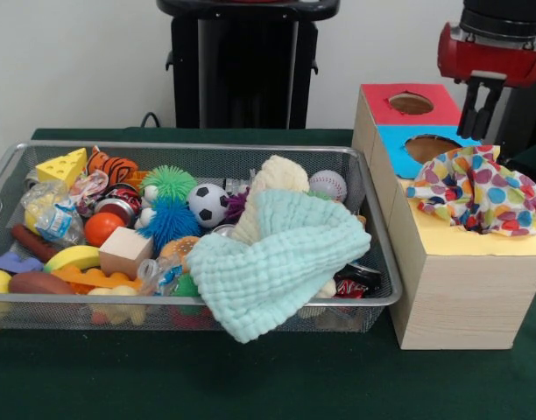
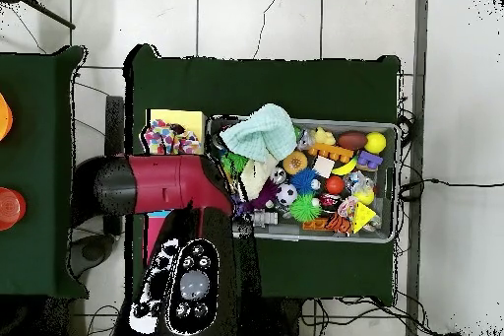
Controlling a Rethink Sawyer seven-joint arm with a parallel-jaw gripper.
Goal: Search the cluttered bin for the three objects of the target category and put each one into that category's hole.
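On the green table [image 1: 250, 385], your gripper [image 1: 480, 112] hangs empty with jaws closed above the wooden box [image 1: 461, 262], beside the polka-dot cloth [image 1: 478, 191] bunched in the yellow hole. The mint cloth [image 1: 281, 262] lies draped over the wire bin's [image 1: 5, 166] rim, sideways from the gripper, toward the bin.
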